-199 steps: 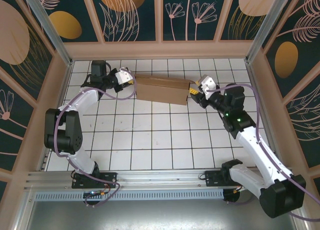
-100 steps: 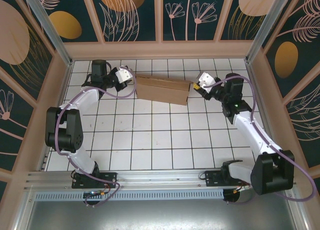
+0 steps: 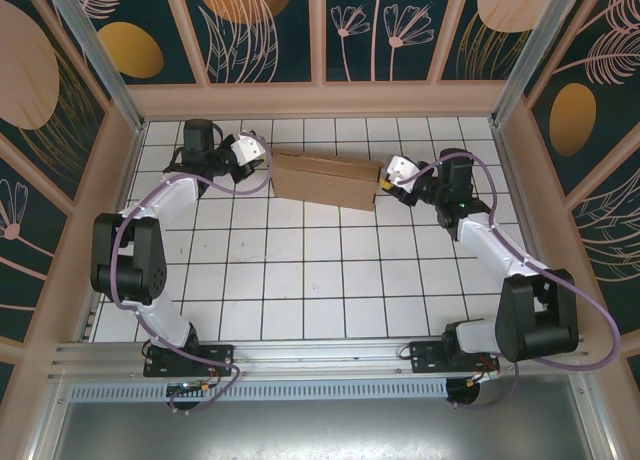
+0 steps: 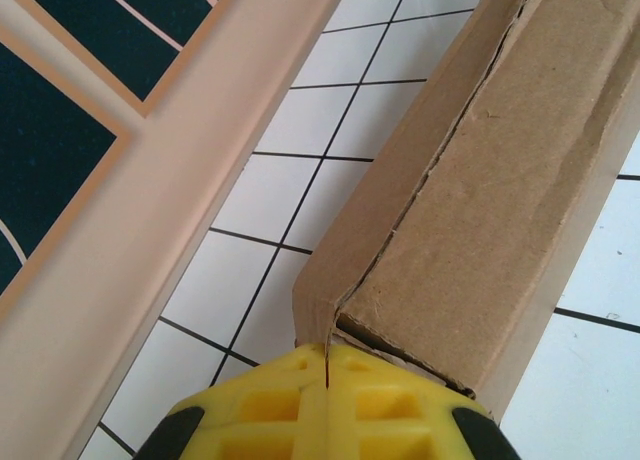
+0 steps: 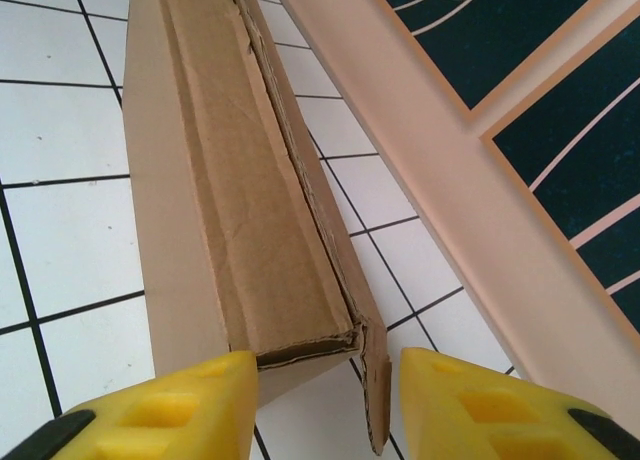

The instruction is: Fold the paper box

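Your plain brown cardboard paper box [image 3: 325, 178], long and deep with end flaps still unfolded, lies at 12 o'clock on the white tiled table [image 3: 300, 280], near the peach back rail [image 3: 320, 100]. The left gripper [image 3: 264, 163] has its yellow fingers [image 4: 270, 400] pressed together right at the box's 9 o'clock end. The right gripper [image 3: 384, 184] stands with jaws apart at the 3 o'clock end, a loose flap [image 5: 375, 380] in the gap. Open tiles spread toward 6 o'clock.
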